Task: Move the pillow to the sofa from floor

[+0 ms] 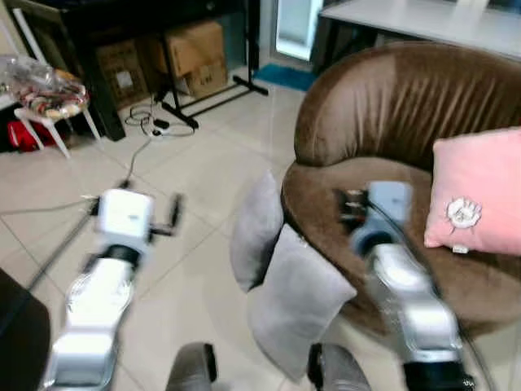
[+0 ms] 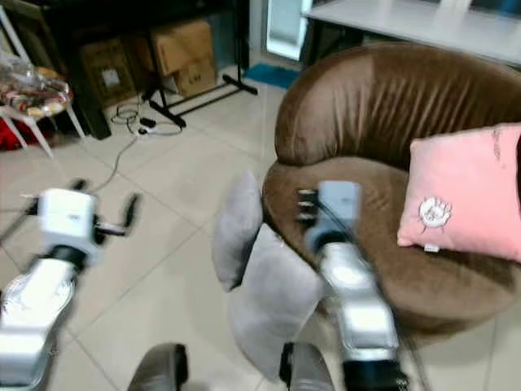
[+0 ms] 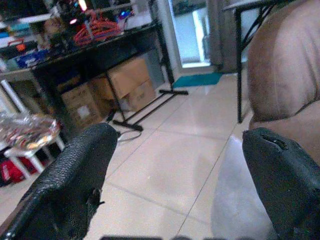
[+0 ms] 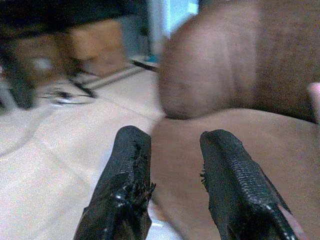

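Filling the head views from 12 to 4 o'clock: brown sofa [image 1: 391,122], pink cushion [image 1: 476,191] on its seat. Propped against its front at 7 o'clock, on the tiled floor [image 1: 187,179]: two grey pillows [image 1: 297,297]. Left gripper [image 3: 180,175] fingers spread wide, empty, grey pillow edge between. Right gripper [image 4: 172,170] fingers parted, empty, above the seat.

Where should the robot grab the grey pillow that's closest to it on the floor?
Probably the top corner of the nearer grey pillow. It stands tilted against the brown sofa, its upper edge free, so coming from above, on the floor side, suits the open left gripper.
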